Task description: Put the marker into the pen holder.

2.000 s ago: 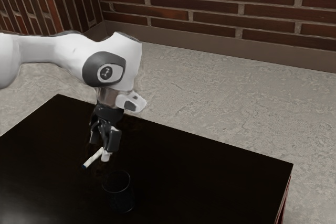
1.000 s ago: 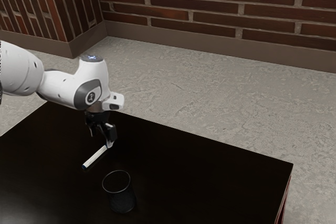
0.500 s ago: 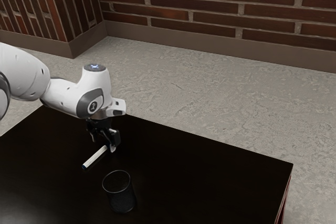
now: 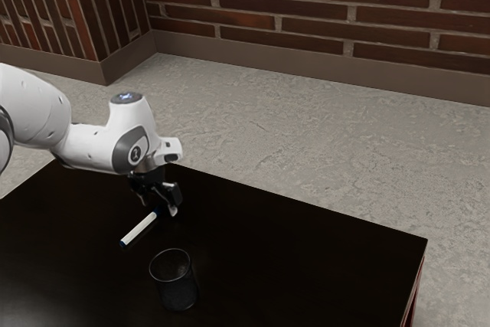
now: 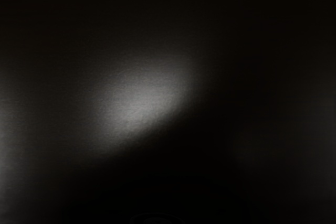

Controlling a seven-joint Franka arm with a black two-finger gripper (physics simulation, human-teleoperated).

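My gripper [image 4: 159, 205] is low over the table in the exterior view, tilted, its two fingers apart at the far end of the marker. The white marker [image 4: 139, 229] lies slanting on the dark tabletop, with blue at both ends; one fingertip stands just to the exterior view's right of its far end. Whether they touch, I cannot tell. Upright and nearer the camera is the dark pen holder [image 4: 175, 284], a round cup with an open top. In the wrist view I see the dark tabletop [image 5: 142, 98] with a pale glare.
The black table [image 4: 291, 243] extends toward the exterior view's right, where its edge drops to a grey floor [image 4: 344, 143]. Brick walls [image 4: 306, 5] stand behind. A faint curved outline crosses the wrist view's lower edge.
From two seconds ago, my arm has drawn back and lowered. Over the last half second the hand tilted and its fingertips shifted toward the exterior view's right, baring the marker's blue far end. Marker and holder stayed.
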